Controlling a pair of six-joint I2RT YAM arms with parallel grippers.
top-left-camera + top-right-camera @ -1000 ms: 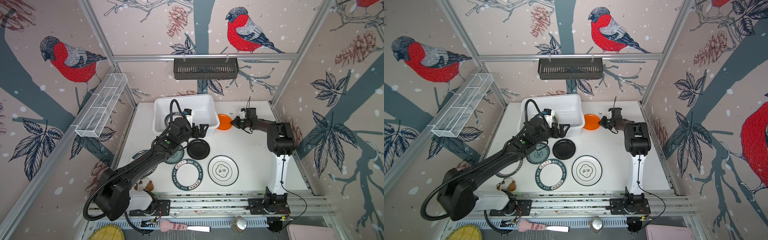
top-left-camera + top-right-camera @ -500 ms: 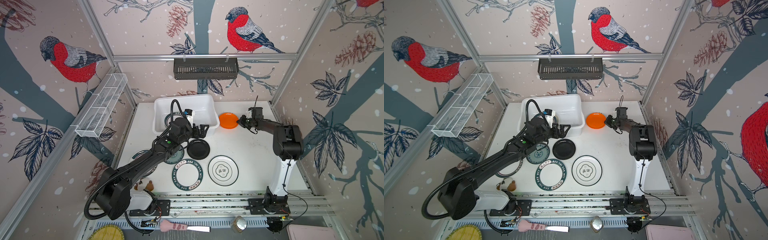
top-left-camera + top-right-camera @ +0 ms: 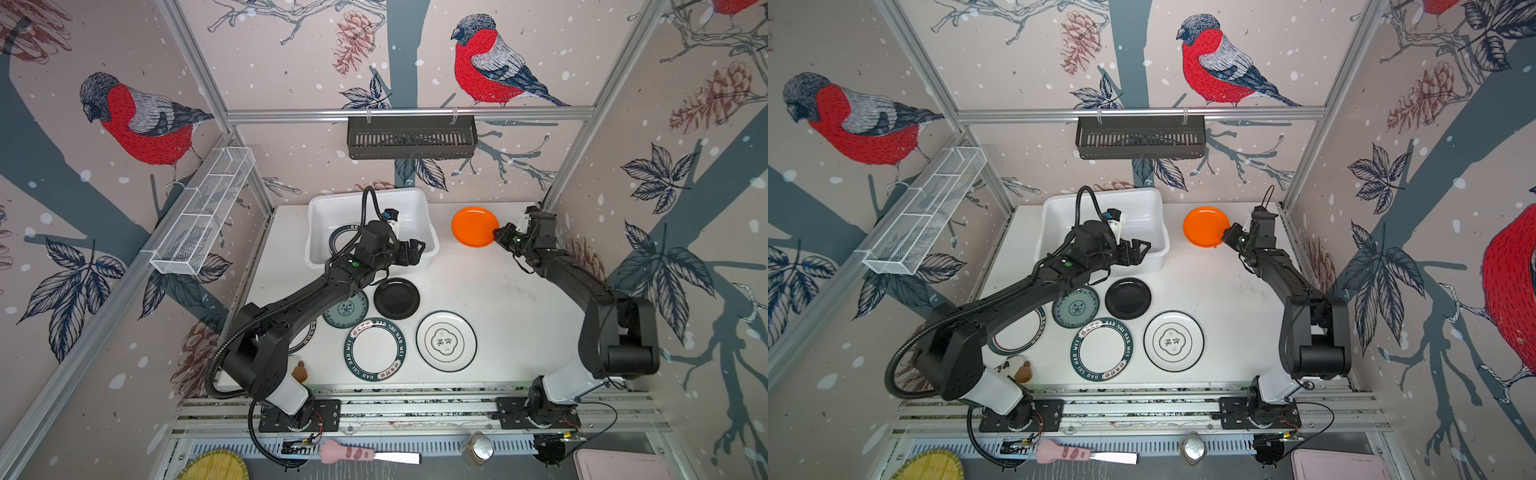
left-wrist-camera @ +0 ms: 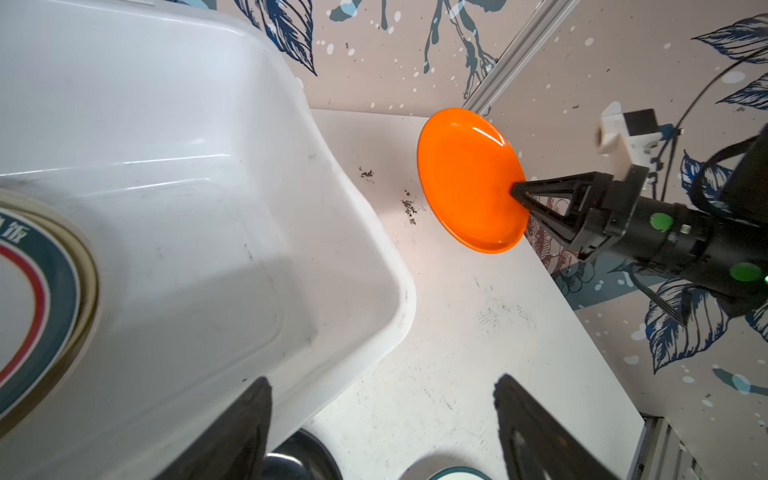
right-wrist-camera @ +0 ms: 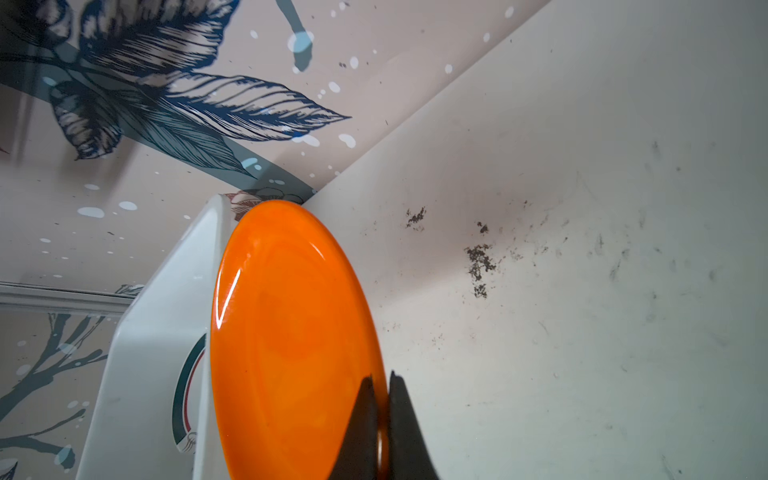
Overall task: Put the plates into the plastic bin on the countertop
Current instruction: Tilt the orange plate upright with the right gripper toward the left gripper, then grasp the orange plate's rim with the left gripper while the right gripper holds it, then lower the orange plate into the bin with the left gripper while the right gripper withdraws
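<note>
Inside plastic bin [image 4: 187, 124], lettered plate [image 4: 50, 299]: blurred and cut by the frame edge in left wrist view; mostly under left arm [image 3: 299, 299] in both top views. Red-ringed plate [image 3: 1023, 334], left edge of the worktop [image 3: 1225, 291]: half under that arm. Small brown-and-white object [image 3: 1019, 368], front left corner: too small to identify. Black plate [image 4: 299, 457]: a sliver only, behind cropped left fingers [image 4: 237, 432]. Right wrist view: orange plate [image 5: 291, 332] cropped at its gripped rim.

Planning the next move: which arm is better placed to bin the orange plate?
Right. The right gripper is shut on the orange plate at its rim, holding it tilted beside the plastic bin; the left gripper hangs open and empty over the bin's corner.
</note>
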